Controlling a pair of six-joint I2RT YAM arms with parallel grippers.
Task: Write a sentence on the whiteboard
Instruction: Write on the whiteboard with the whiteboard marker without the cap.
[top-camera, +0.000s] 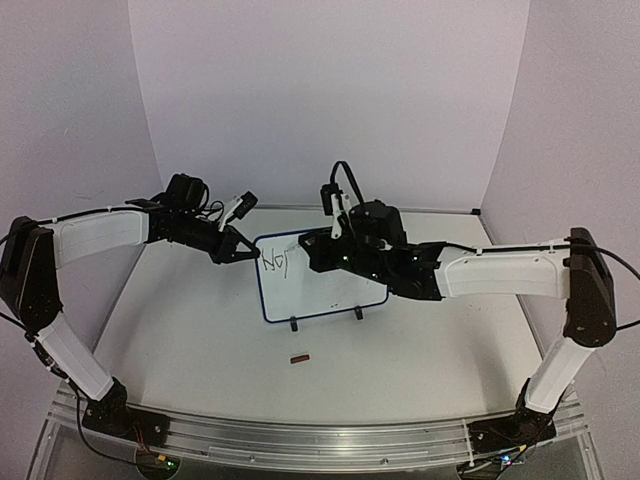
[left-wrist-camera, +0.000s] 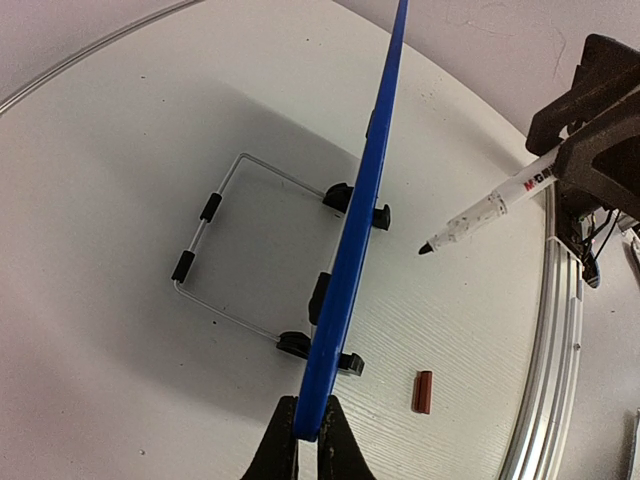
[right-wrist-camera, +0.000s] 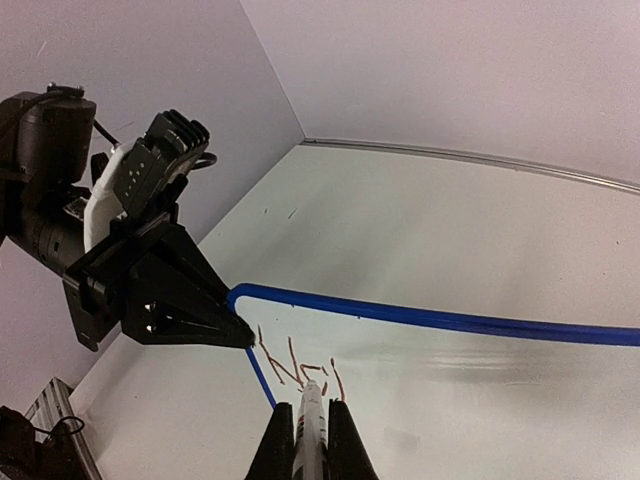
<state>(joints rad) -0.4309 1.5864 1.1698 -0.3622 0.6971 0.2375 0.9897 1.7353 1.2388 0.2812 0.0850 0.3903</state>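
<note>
Left fingers (left-wrist-camera: 282, 450) clamped on upper-left corner of whiteboard (top-camera: 335, 290); board upright on wire stand (left-wrist-camera: 215, 250), middle of desk (top-camera: 200, 340). Sentence (right-wrist-camera: 300, 368) barely begun: few letters just right of that corner. Tip of marker (right-wrist-camera: 311, 415) near board face, contact unclear. Right fingers (right-wrist-camera: 276, 452) clamped on marker. Advice: light even strokes, firm left hold against tipping, advance rightward, small letters.

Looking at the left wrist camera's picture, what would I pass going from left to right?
Wire stand → whiteboard, seen edge-on → marker → right end effector holding that marker.
</note>
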